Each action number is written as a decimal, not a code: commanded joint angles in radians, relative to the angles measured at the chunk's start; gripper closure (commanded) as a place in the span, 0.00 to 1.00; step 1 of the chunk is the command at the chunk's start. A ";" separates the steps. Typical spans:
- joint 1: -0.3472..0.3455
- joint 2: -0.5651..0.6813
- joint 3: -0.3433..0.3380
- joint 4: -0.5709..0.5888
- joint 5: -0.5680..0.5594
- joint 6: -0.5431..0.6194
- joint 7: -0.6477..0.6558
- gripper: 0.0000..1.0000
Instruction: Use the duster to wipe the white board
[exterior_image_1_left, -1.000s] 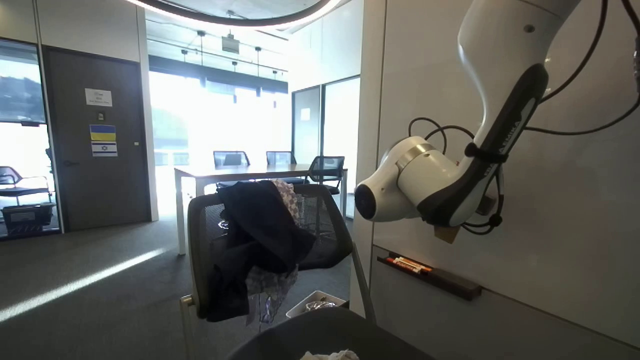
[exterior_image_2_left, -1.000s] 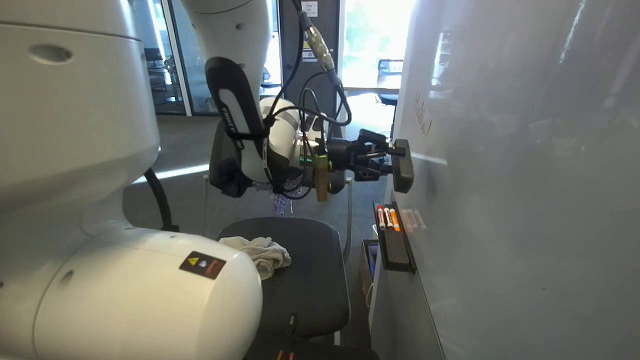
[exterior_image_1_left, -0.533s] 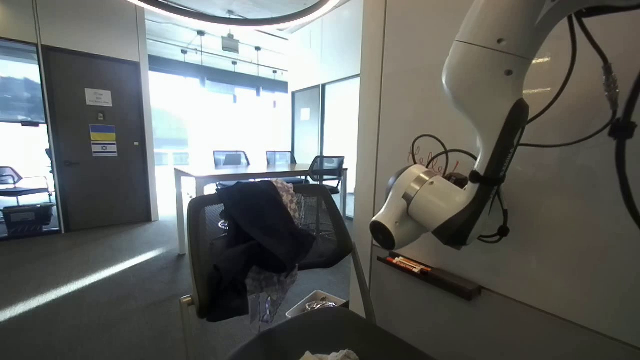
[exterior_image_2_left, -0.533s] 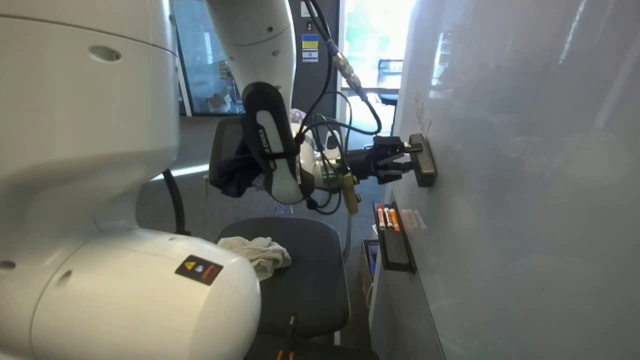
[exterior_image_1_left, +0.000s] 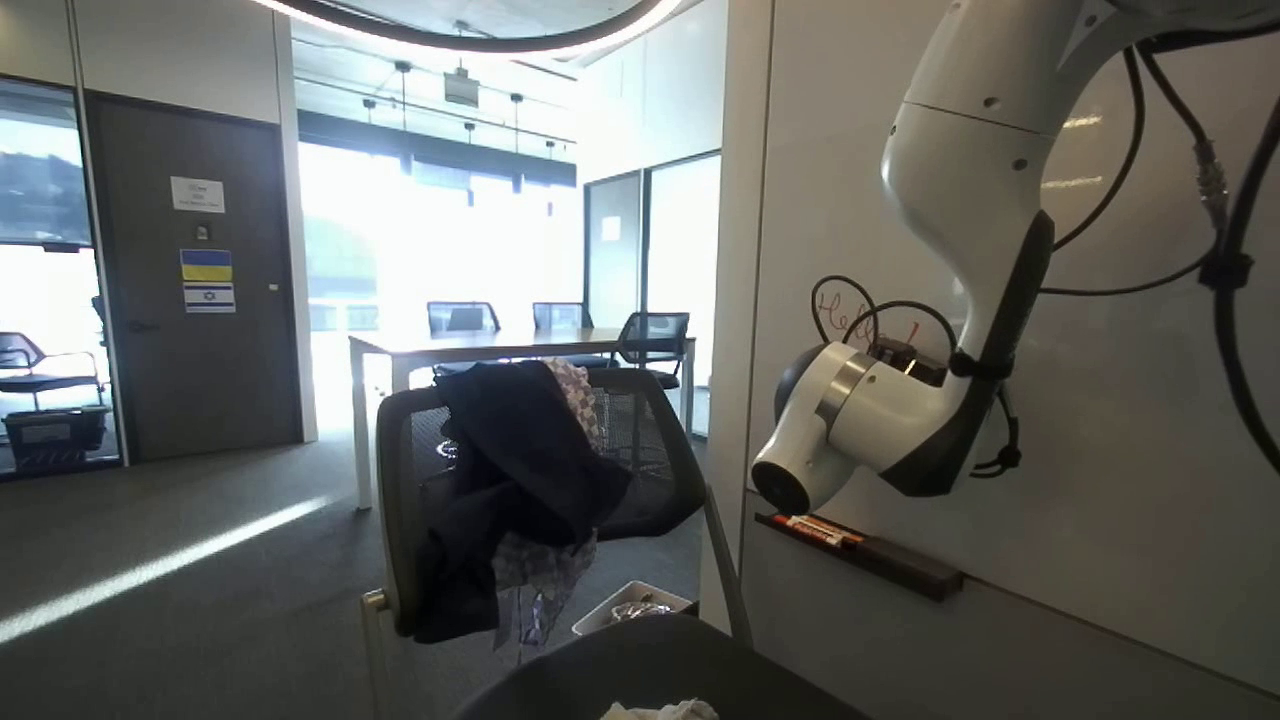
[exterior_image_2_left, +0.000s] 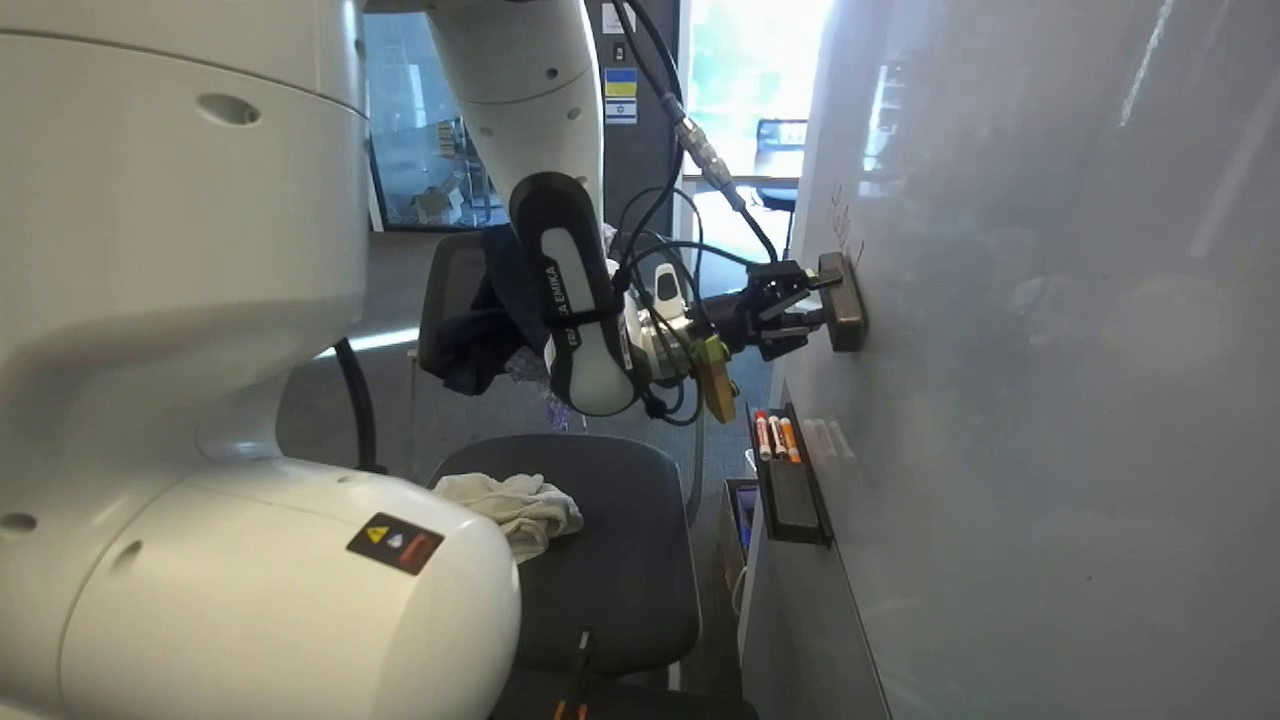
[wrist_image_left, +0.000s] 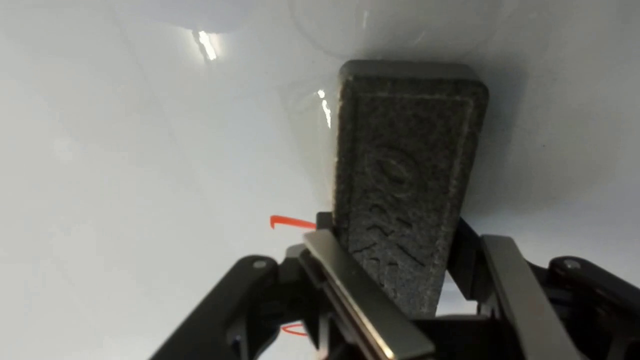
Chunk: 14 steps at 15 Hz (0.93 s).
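The duster, a dark grey felt block, is upright in my gripper, whose fingers press its two long sides. In the wrist view the duster fills the space between the fingertips. It stands against or very close to the glossy white board; exact contact is hard to tell. Red handwriting on the board is beside the duster, and strokes show at the left finger in the wrist view. In an exterior view the writing reads "Hello!", the wrist hiding the duster.
A dark ledge with several markers juts from the board below the gripper. A chair with a dark jacket stands close by, a pale cloth on its seat. Cables loop around the arm.
My arm has carried the duster towards the board, then slightly up along it to the red writing. The grip stays the same. More of the writing shows in an exterior view.
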 joint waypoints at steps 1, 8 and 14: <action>-0.031 -0.002 -0.005 0.056 0.019 -0.007 -0.085 0.69; -0.015 -0.028 0.019 0.197 0.127 -0.018 -0.283 0.69; -0.003 0.041 0.039 0.427 0.168 -0.005 -0.484 0.69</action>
